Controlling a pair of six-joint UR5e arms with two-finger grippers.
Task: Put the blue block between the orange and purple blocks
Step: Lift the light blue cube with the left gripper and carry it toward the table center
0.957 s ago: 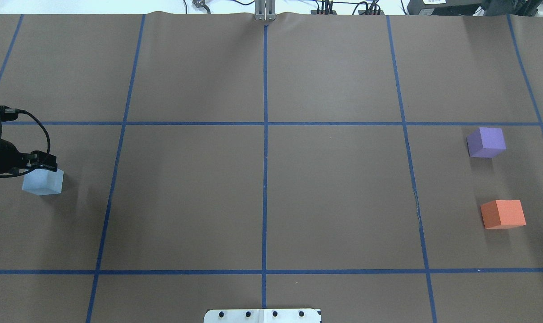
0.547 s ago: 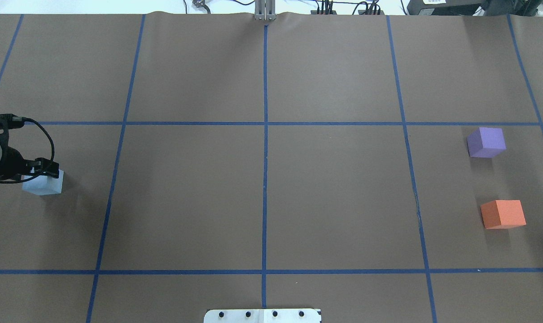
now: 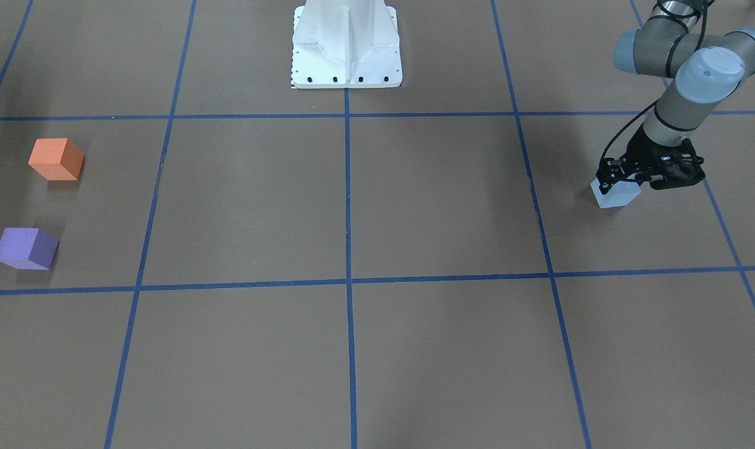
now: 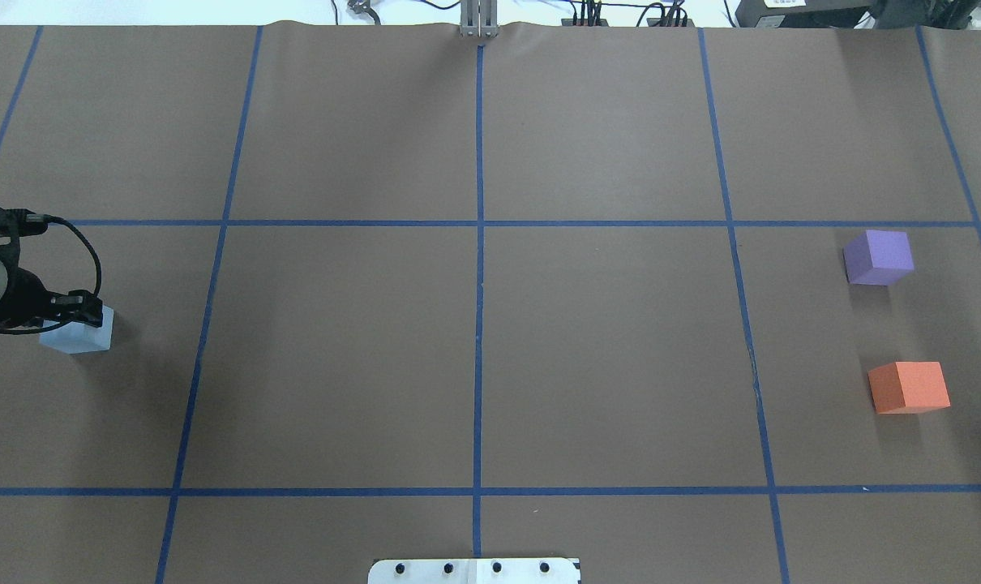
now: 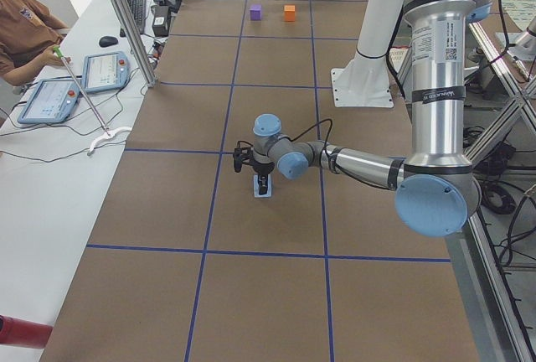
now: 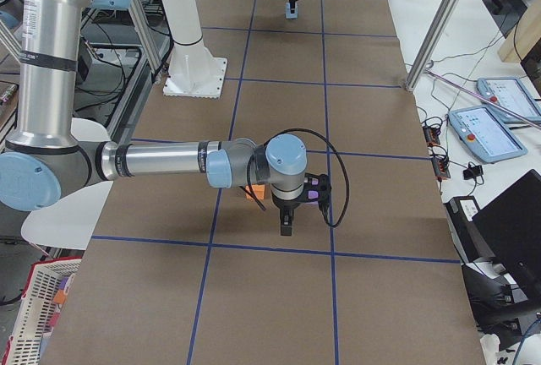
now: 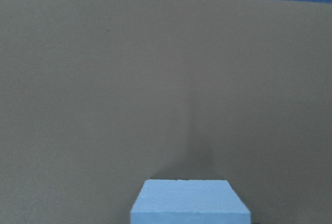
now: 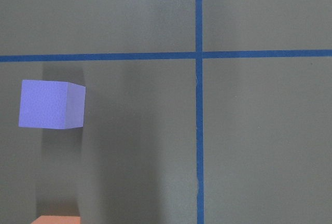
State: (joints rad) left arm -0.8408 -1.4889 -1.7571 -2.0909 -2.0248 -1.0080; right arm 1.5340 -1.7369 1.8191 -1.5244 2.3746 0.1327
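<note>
Here's the left gripper [image 3: 624, 181], fingers pointing straight down, right on top of the blue block [image 3: 614, 197]. The block sits directly beneath it, its top partly hidden by the black gripper body. Have the jaws closed on it? Can't tell: the left wrist view catches only the block's top face at its bottom edge. At the far end the right gripper [image 6: 287, 228] hangs high, its opening unreadable too. Just beside it sit the purple block [image 8: 52, 105] and orange block [image 8: 56, 220], with a gap between them.
</note>
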